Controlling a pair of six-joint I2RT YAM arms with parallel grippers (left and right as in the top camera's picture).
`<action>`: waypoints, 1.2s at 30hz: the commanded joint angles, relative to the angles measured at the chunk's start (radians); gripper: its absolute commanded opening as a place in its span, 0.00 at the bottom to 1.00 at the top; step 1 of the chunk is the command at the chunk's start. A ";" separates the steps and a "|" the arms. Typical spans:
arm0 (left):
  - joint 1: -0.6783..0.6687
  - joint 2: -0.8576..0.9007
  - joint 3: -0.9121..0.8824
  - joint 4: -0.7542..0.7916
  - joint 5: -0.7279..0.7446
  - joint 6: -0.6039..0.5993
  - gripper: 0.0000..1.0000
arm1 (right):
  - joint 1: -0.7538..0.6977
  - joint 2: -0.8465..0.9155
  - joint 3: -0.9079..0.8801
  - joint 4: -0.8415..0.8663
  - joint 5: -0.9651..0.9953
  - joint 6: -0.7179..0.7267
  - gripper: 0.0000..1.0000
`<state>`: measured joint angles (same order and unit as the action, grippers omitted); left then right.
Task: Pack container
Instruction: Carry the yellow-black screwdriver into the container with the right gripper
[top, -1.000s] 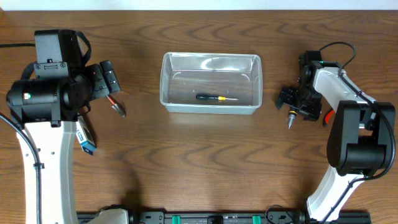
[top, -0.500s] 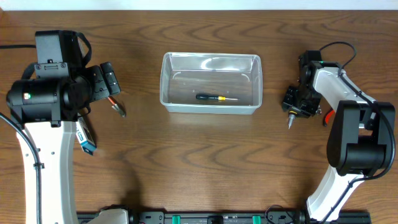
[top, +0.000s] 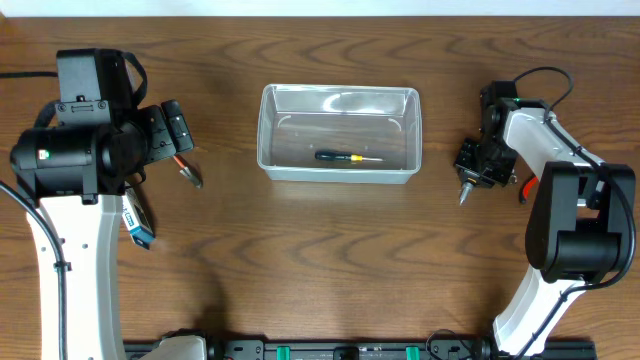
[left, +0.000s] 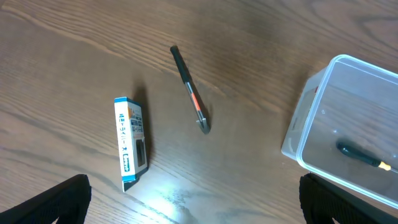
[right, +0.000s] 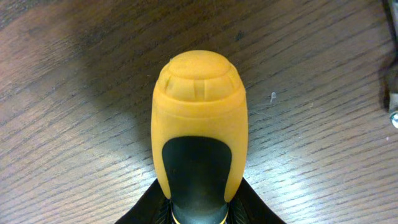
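The clear container (top: 266, 130) stands at the table's centre back, and a small black-and-yellow screwdriver (top: 346, 157) lies inside it. My right gripper (top: 470, 170) is to its right, low over the table, shut on a tool with a fat yellow-and-black handle (right: 199, 124). That handle fills the right wrist view, with the black fingers (right: 146, 208) pressed against both its sides. Its metal tip (top: 463, 196) points toward the table's front. My left gripper (top: 176, 130) hangs open and empty, left of the container (left: 297, 134).
A slim black tool with an orange band (top: 189, 174) (left: 189, 90) lies near the left gripper. A blue-and-white box (top: 139, 223) (left: 131, 143) lies in front of it. Something red (top: 527, 186) sits by the right arm.
The right gripper's jaws have closed in onto the yellow-handled tool. The left arm and everything else stay where they were.
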<state>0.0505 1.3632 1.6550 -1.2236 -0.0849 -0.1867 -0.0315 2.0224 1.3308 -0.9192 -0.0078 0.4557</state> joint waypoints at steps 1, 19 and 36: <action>0.005 -0.005 0.009 -0.003 -0.001 0.002 0.98 | 0.013 0.039 -0.006 0.005 0.026 0.000 0.09; 0.005 -0.005 0.009 -0.003 -0.001 0.002 0.98 | 0.078 -0.140 0.318 -0.115 0.045 -0.342 0.01; 0.005 -0.005 0.009 -0.019 -0.001 0.002 0.98 | 0.536 -0.087 0.454 -0.100 -0.135 -1.443 0.01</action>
<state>0.0505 1.3632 1.6550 -1.2327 -0.0849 -0.1867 0.4694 1.8763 1.7847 -1.0351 -0.0822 -0.7601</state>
